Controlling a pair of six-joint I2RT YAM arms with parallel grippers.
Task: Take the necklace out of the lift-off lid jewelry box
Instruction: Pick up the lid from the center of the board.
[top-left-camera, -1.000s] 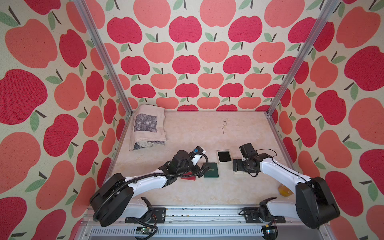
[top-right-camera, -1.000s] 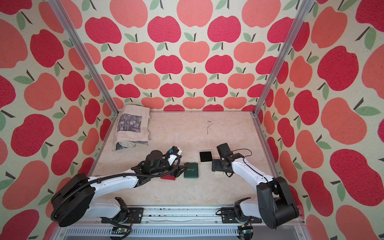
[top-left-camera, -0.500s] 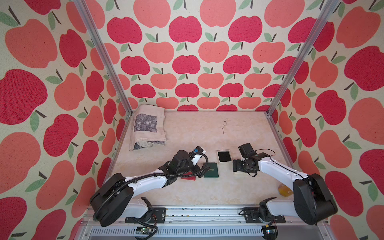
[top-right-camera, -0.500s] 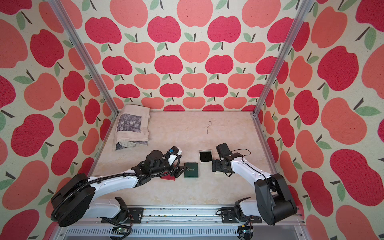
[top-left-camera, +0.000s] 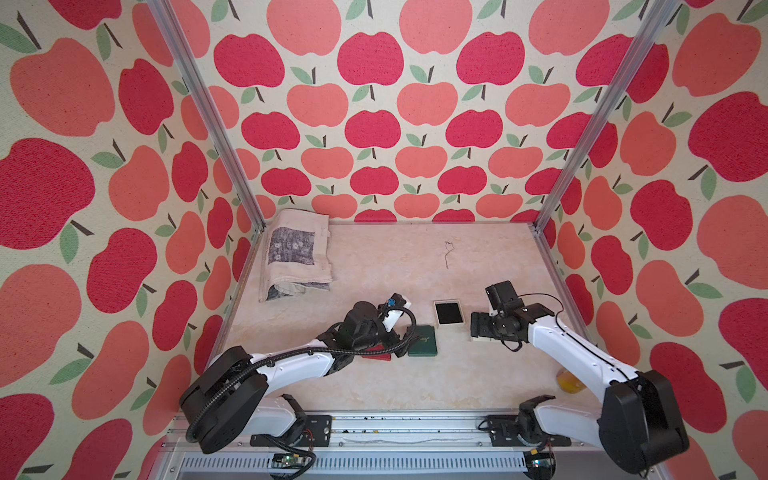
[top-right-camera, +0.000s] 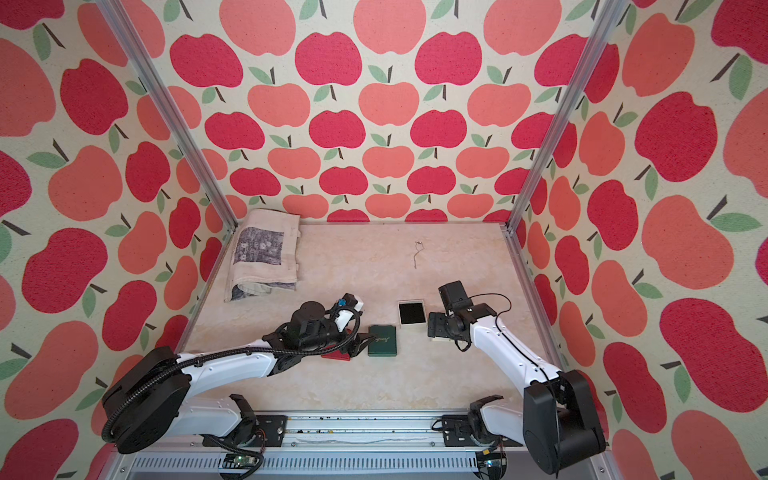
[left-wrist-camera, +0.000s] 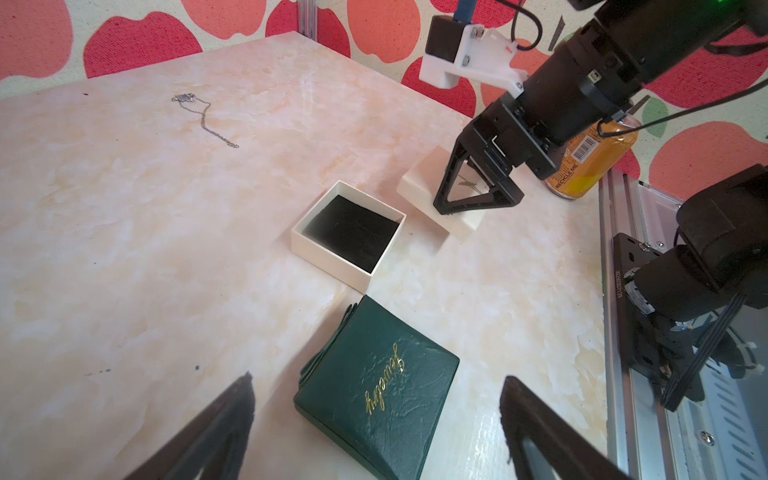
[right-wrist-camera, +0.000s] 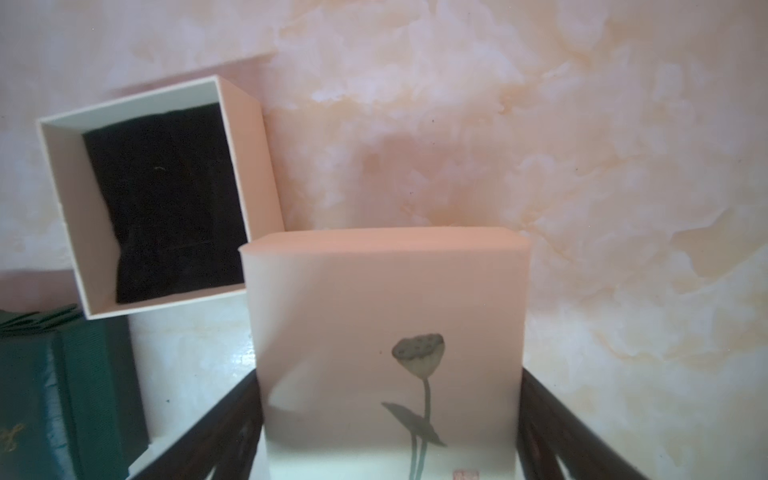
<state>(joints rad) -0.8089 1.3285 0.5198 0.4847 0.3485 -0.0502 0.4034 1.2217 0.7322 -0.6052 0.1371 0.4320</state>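
1. Necklace (top-left-camera: 447, 253) shows in both top views as a loose chain on the bare bench (top-left-camera: 374, 270), near the far edge and well apart from everything else. The box (top-left-camera: 449, 312) sits open towards the middle, with only dark lining showing. So the taking-out looks done, and the lid is the business in hand. The right fingers (top-left-camera: 478, 326) are low, just beside the box on its right-edge side. A green case (top-left-camera: 424, 341) lies just on the box's near side.

2. In the left wrist view, the left fingers (left-wrist-camera: 224, 419) stand wide apart and hold nothing, with the green case on the bench ahead of them. This arm is best kept quiet, since a nudge to the case could shove the box. The necklace (left-wrist-camera: 203, 118) lies far off, out of harm's way.

3. In the right wrist view, the right fingers (right-wrist-camera: 552, 415) are spread wide and lie against two opposite sides of the lid (right-wrist-camera: 386, 299), seemingly gripping it. The lid is held up off the bench, one corner just beside the box wall. To let go well, set it down, part the fingers evenly and rise straight up, so the lid neither drags nor knocks the box.
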